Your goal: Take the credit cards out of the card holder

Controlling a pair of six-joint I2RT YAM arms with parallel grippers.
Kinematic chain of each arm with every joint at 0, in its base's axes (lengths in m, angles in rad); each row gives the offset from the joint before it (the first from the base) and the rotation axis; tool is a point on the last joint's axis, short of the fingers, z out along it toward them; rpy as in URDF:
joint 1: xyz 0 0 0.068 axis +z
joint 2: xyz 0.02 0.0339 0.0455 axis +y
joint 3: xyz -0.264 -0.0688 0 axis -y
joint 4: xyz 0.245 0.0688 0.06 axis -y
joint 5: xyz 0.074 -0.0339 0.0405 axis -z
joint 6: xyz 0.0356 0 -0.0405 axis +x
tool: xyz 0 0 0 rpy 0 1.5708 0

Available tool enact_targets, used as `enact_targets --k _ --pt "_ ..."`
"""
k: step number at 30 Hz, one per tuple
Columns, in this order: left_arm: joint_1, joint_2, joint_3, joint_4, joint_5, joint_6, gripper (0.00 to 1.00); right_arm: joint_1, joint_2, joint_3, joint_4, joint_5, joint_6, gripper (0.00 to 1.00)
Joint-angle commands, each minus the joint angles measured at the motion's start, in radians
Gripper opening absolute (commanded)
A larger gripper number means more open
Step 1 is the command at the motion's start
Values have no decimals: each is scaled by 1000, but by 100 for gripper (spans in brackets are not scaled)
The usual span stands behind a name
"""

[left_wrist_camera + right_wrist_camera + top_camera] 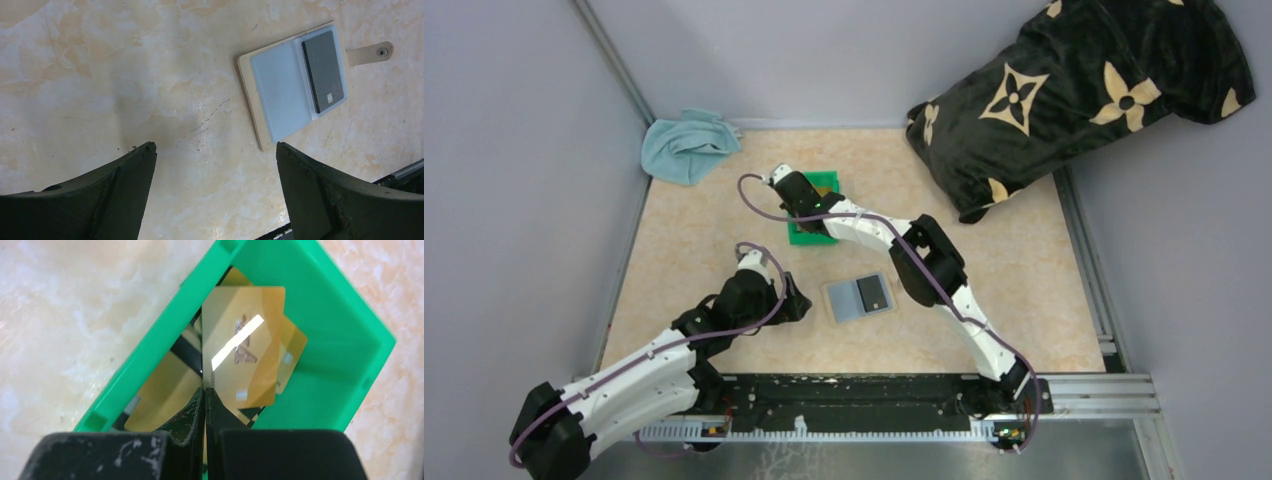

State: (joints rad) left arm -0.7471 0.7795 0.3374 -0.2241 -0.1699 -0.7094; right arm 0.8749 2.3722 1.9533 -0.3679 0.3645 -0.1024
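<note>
Gold card in bin under right hand

Ahead-right of my left gripper, I read "VIP" on the black card in the card holder. The gold card at my right gripper bears an emblem I can't read.

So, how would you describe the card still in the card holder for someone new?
On the marbled table, find the open card holder on the near side of the green bin. In its clear pocket on the snap-strap side sits a black card; the pocket beside it is empty, and the gold cards lie in the bin.
</note>
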Motion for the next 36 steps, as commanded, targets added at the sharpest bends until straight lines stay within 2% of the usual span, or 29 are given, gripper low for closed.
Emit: enact_targets --k 1,8,15,21,26,28,30,33,35,36 --pt "8 -18 -9 0 1 16 95 3 67 128 -62 112 -32 0" --pt "14 -33 -21 -8 2 18 95 -16 96 176 -91 247 -27 0" --pt "18 -21 -17 7 12 24 96 -29 45 155 -79 291 8 0" --pt "20 -17 -15 25 26 29 96 -29 -188 -107 120 159 64 0" --pt "20 -6 -6 82 53 57 93 -28 -382 -306 234 168 102 7" --pt "20 2 2 118 79 84 91 -29 -475 -419 311 173 114 11" --pt "20 27 13 158 116 96 89 -31 -569 -560 378 158 138 19" --pt "19 86 36 209 170 102 86 -43 -698 -727 448 108 190 41" --pt "18 141 50 248 209 102 80 -52 -777 -827 451 80 232 42" --pt "18 162 52 275 228 100 75 -53 -806 -877 455 69 251 36"
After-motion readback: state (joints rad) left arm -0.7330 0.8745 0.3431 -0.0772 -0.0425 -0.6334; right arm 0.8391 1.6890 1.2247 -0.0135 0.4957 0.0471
